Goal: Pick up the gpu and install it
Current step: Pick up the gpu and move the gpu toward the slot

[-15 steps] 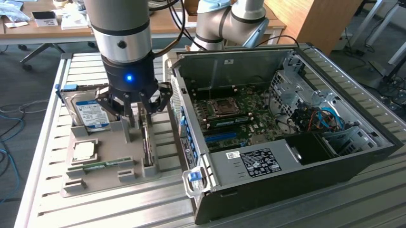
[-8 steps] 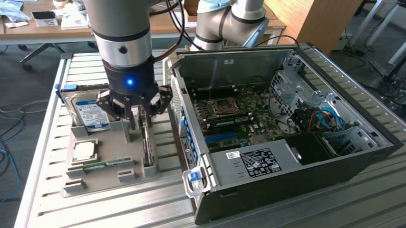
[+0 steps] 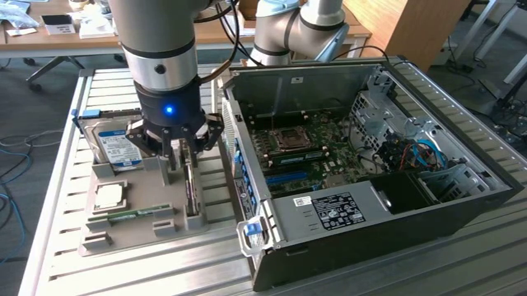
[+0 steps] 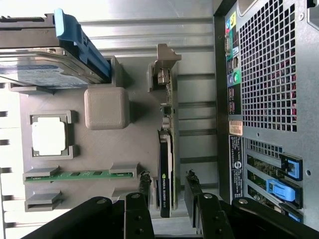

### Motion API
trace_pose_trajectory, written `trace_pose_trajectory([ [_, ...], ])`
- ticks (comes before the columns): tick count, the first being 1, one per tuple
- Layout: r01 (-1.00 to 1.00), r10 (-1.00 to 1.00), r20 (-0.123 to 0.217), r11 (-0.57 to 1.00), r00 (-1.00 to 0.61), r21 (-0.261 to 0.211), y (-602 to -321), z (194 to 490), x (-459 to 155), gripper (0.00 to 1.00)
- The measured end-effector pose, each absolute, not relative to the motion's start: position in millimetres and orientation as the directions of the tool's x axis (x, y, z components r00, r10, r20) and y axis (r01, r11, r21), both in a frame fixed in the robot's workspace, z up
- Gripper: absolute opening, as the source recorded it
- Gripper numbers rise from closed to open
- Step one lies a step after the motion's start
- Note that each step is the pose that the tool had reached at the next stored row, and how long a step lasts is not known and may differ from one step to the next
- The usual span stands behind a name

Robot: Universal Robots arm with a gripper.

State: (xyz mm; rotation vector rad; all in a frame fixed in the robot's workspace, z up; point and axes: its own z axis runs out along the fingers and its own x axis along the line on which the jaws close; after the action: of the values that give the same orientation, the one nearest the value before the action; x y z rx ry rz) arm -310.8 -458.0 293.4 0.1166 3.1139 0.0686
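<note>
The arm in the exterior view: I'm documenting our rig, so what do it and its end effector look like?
The arm is a silver-grey tube with a black wrist collar showing a round blue light. Black cables trail beside it. The end effector is black, with jointed linkage fingers.

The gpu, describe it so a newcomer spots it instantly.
Find the grey tray beside the open computer case. The gpu stands on edge along the tray's case side. Unlike the memory stick lying nearby, it's a long card with a black shroud and a thin green edge.
</note>
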Motion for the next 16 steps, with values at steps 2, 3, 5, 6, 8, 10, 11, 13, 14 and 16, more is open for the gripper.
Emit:
trace_pose_trajectory([
  [2,0.074,0.075,-0.023,0.996,-0.997,0.045,-458.0,293.4,-310.8,0.42],
  [3,0.074,0.075,-0.023,0.996,-0.997,0.045,-458.0,293.3,-310.8,0.42],
  [5,0.074,0.075,-0.024,0.996,-0.997,0.045,-457.9,291.6,-310.6,0.42],
  [6,0.074,0.075,-0.023,0.996,-0.997,0.045,-457.9,290.5,-310.5,0.42],
  [8,0.074,0.075,-0.023,0.996,-0.997,0.045,-458.0,287.9,-310.2,0.42],
  [10,0.074,0.075,-0.023,0.996,-0.997,0.045,-458.0,284.7,-310.2,0.42],
  [11,0.074,0.075,-0.023,0.996,-0.997,0.045,-458.0,282.8,-310.2,0.42],
  [13,0.074,0.075,-0.023,0.996,-0.997,0.045,-458.0,279.2,-310.2,0.42],
  [14,0.074,0.075,-0.023,0.996,-0.997,0.045,-457.9,277.4,-310.2,0.42],
  [16,0.074,0.075,-0.023,0.996,-0.997,0.045,-458.0,274.3,-310.2,0.42],
])
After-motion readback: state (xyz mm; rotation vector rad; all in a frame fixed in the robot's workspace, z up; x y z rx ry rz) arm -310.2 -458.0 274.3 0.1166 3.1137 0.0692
